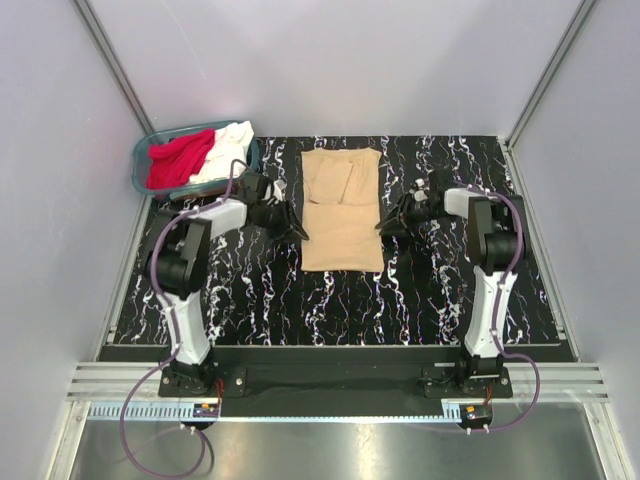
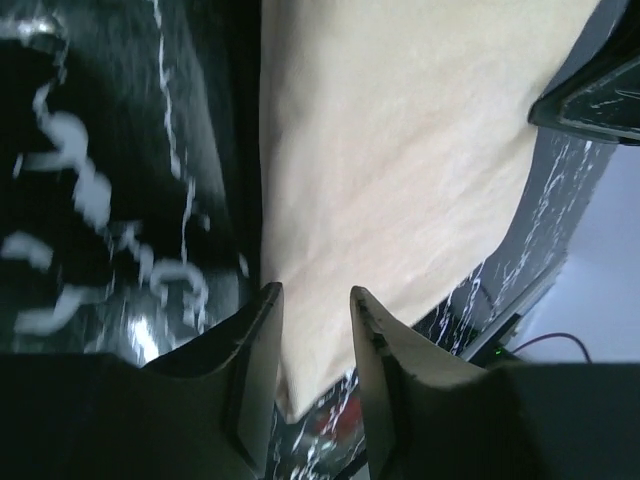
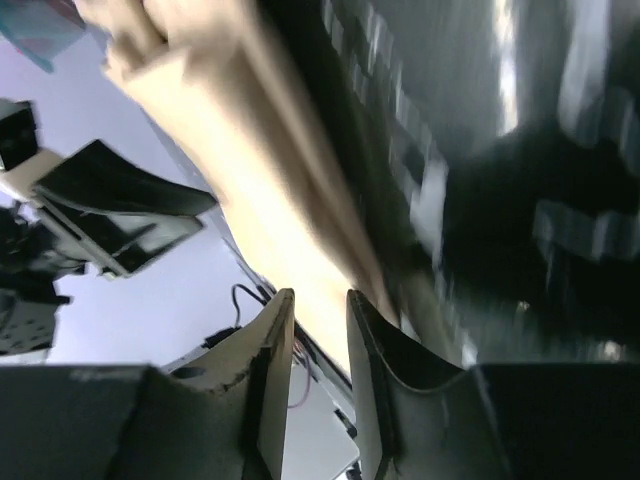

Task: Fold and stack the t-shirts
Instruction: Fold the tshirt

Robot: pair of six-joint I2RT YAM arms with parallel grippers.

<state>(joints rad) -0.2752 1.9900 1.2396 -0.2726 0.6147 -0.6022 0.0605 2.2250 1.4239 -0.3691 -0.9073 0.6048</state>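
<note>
You have the black, white-veined counter (image 1: pixel 420 290) filling the middle of the top view. The tan t-shirt (image 1: pixel 341 210) lies on it at centre frame, folded into a tall rectangle with both sleeves turned in across its upper part. At the upper left of the frame the teal basket (image 1: pixel 140 168) sits at the counter's far corner, holding the red t-shirt (image 1: pixel 178 160) on its left and the white t-shirt (image 1: pixel 228 150) on its right, both crumpled.

Your left tool (image 1: pixel 297 230) is at the tan shirt's left edge, near its lower half. In the left wrist view, the left tool's fingers (image 2: pixel 262 330) stand a narrow gap apart, with the shirt's lower corner showing between them. Your right tool (image 1: pixel 384 226) is at the shirt's right edge, level with the left one. The right wrist view is blurred, but its fingers (image 3: pixel 272 335) are also narrowly apart, with the tan edge running into the gap.
</note>
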